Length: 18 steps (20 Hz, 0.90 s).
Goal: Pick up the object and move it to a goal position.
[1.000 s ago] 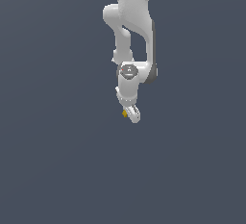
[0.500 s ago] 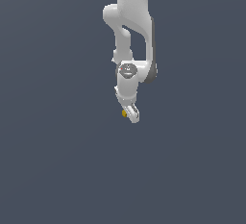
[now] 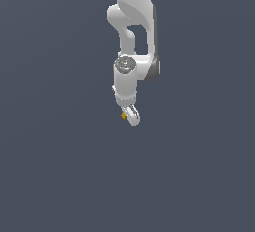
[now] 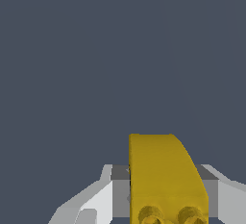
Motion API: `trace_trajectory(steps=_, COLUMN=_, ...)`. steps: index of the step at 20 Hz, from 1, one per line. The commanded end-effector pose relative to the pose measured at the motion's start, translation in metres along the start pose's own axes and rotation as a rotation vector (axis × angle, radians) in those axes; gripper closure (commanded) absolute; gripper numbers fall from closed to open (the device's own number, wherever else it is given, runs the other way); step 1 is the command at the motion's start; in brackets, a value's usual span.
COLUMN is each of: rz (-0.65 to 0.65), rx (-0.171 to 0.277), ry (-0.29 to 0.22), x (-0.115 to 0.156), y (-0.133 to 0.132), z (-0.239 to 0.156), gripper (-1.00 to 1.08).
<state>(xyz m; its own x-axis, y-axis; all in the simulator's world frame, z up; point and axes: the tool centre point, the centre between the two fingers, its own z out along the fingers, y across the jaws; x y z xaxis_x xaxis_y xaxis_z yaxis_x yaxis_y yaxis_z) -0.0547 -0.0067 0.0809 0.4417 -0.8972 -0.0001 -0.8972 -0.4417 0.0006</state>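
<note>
The object is a small yellow-orange lump (image 3: 123, 116) held at the tip of my white gripper (image 3: 130, 116). The arm hangs down from the top of the exterior view, and the gripper is well above the grey floor. In the wrist view the object (image 4: 163, 175) fills the space between my two white fingers (image 4: 93, 204) as a yellow wedge with a curved top and two round studs at its base. The gripper is shut on it.
A plain dark grey surface (image 3: 60, 176) fills the background in both views. No other object, container or goal marker shows.
The gripper with the object has risen slightly and shifted a little to the left. The grip on the object is unchanged.
</note>
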Motion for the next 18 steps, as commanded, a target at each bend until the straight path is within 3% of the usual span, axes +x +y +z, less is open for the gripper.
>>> trace_trajectory(steps=1, rz=0.001, rx=0.001, ry=0.001, x=0.013, y=-0.003, z=-0.02, gripper=1.08)
trace_trajectory(steps=18, rz=0.0, rx=0.0, ry=0.001, x=0.109, y=-0.034, z=-0.166, gripper=1.08)
